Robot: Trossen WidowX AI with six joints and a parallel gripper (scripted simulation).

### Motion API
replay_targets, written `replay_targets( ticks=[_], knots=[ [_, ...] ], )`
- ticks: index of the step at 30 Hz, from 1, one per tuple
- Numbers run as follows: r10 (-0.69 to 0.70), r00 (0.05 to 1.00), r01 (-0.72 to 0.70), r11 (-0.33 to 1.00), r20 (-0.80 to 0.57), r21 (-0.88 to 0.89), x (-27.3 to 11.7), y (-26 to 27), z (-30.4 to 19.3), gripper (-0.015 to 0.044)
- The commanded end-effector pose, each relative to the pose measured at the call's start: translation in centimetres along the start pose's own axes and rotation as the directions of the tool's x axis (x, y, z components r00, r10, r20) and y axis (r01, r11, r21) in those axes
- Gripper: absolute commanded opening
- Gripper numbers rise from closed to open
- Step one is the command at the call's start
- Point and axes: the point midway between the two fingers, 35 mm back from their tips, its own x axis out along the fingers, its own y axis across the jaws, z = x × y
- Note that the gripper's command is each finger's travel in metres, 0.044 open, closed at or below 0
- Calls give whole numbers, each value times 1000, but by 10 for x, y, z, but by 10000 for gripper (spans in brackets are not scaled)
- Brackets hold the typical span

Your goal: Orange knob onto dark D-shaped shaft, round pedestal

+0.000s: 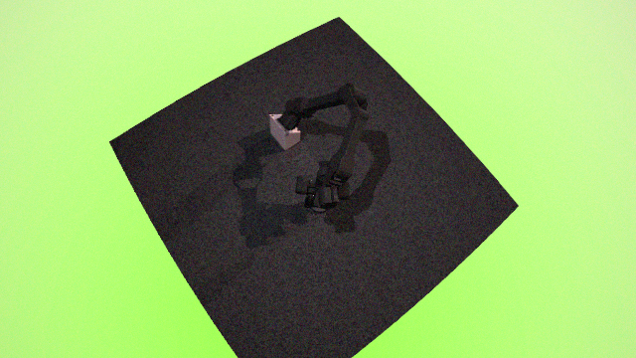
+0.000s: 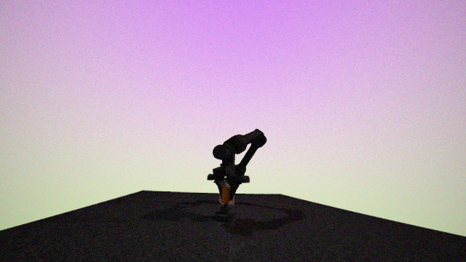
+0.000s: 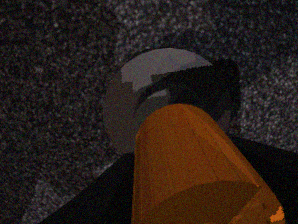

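The orange knob is held upright between the dark fingers of my gripper, which is shut on it. In the top view the knob is hidden by the arm. The round pedestal is below the knob; in the wrist view it shows as a grey disc, partly in shadow and partly covered by the knob. The knob's lower end is just above the pedestal in the exterior view. The shaft is hidden or too dark to tell, and so are both flat sides. Whether knob and shaft touch cannot be told.
A whitish box-like block stands at the arm's base, well away from the gripper. The arm's shadows fall across the dark table around the pedestal.
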Motion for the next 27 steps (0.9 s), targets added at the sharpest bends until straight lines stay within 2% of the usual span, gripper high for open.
replay_targets(
  ticks=[1, 27],
  knots=[
    [-1, 1000, 1, 1000, 3, 2, 1, 1, 0, 0],
    [-1, 1000, 1, 1000, 3, 2, -1, 0, -1, 0]
  ],
)
